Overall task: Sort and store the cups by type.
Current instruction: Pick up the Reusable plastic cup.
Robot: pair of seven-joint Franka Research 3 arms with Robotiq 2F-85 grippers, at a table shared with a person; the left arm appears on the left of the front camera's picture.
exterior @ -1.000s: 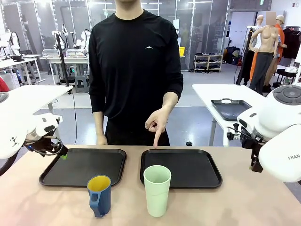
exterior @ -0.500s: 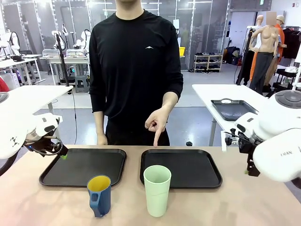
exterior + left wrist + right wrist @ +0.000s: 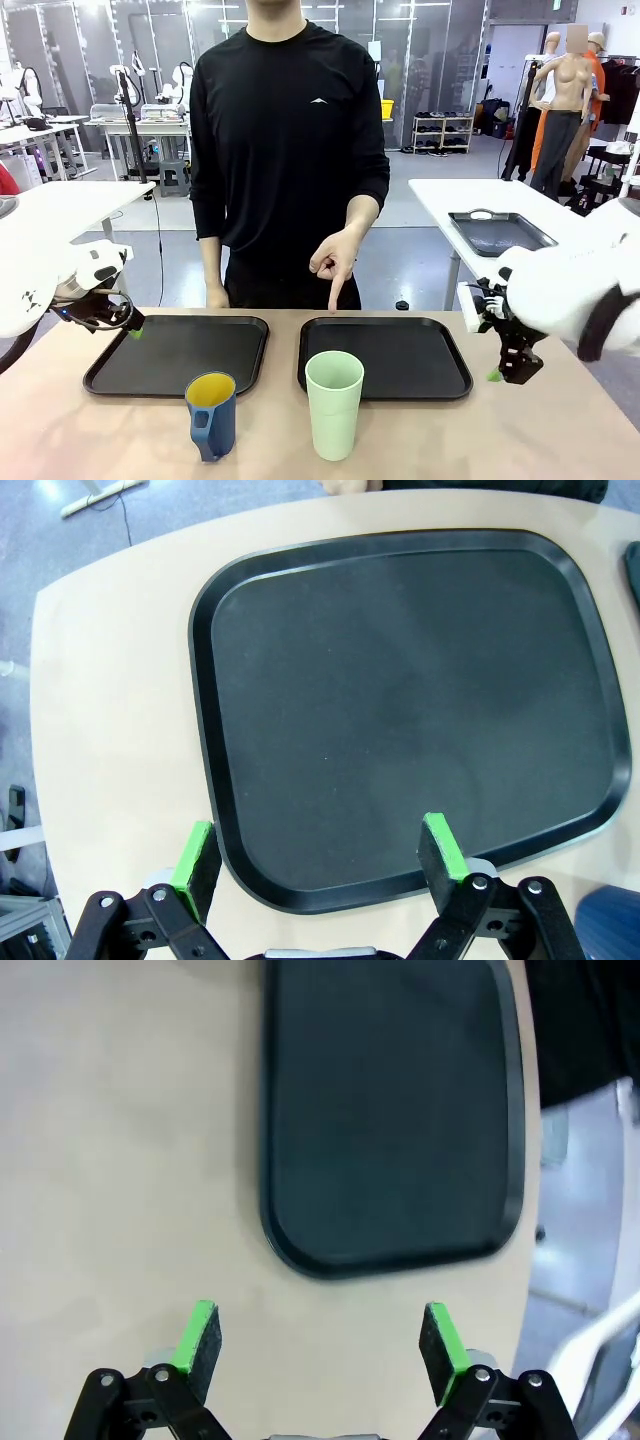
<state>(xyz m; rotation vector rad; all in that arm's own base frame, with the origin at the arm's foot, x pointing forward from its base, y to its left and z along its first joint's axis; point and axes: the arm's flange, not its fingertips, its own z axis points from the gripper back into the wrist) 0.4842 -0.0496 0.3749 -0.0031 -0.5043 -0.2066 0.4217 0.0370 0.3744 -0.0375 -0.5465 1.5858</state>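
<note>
Pointing down, the person's hand (image 3: 333, 262) hangs at the 12 o'clock edge of the right tray (image 3: 430, 365), likely to show where a cup goes. The tumbler (image 3: 334, 403) stands on the worktop (image 3: 520, 430) at that tray's 7 o'clock. The mug (image 3: 211, 414) stands at the tumbler's 9 o'clock, by the left tray (image 3: 150, 365). No cup is stored yet. The left gripper (image 3: 320, 845) hovers over the left tray, spread and holding nothing. The right gripper (image 3: 320, 1335), spread too, hangs at the right tray's 3 o'clock, maybe to fetch the tumbler.

Matt plastic tumbler (image 3: 334, 410); glossy blue mug (image 3: 212, 418)
</note>
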